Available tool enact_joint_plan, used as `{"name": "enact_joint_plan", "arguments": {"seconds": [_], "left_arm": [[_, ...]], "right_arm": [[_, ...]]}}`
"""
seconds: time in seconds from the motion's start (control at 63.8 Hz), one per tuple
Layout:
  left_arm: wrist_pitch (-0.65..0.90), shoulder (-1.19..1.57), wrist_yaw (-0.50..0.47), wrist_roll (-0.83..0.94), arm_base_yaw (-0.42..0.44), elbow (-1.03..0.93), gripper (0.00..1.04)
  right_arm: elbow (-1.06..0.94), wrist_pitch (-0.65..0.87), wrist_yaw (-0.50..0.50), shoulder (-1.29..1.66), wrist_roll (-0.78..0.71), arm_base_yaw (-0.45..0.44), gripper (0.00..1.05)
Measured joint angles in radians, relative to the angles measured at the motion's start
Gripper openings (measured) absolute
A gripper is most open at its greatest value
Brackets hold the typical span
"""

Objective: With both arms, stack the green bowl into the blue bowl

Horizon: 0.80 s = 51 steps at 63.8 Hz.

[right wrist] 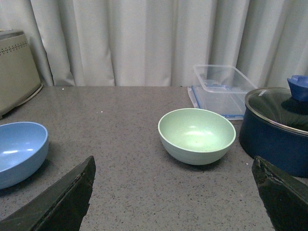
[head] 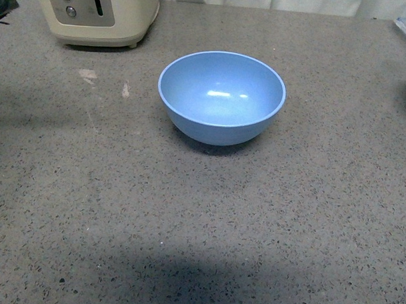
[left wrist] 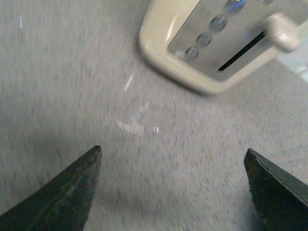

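Front cam has the blue bowl [head: 221, 96] mid counter [head: 187, 225] with a toaster [head: 101, 15] cropped behind, my left gripper [left wrist: 173, 149] is spread wide over blurry countertop, and my right gripper [right wrist: 173, 159] gapes too, facing the green bowl [right wrist: 197, 134] beside a half-cropped pot [right wrist: 274, 139].

No legible text, label, brand, number or sign. The toaster [head: 133, 16] control panel [left wrist: 226, 41] is too small in the front view, and too blurred in the left wrist view, to read.
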Motion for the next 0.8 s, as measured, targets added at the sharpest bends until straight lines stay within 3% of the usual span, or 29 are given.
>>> {"name": "enact_joint_plan", "arguments": {"seconds": [0.094, 0.141, 0.329, 0.439, 0.564, 0.8], "left_arm": [[0.354, -0.019, 0.016, 0.232, 0.011, -0.153, 0.67], [0.431, -0.058, 0.027, 0.306, 0.015, -0.193, 0.58], [0.441, -0.183, 0.038, 0.392, 0.038, -0.29, 0.25], [0.409, -0.264, 0.099, 0.405, 0.09, -0.352, 0.04], [0.45, -0.293, 0.1, 0.41, 0.1, -0.415, 0.04], [0.335, -0.46, 0.103, 0.415, 0.1, -0.469, 0.04]], "right_arm": [[0.0, 0.0, 0.0, 0.0, 0.0, 0.0, 0.95], [0.0, 0.0, 0.0, 0.0, 0.0, 0.0, 0.95], [0.0, 0.0, 0.0, 0.0, 0.0, 0.0, 0.95], [0.0, 0.0, 0.0, 0.0, 0.0, 0.0, 0.95], [0.0, 0.0, 0.0, 0.0, 0.0, 0.0, 0.95], [0.0, 0.0, 0.0, 0.0, 0.0, 0.0, 0.95]]}}
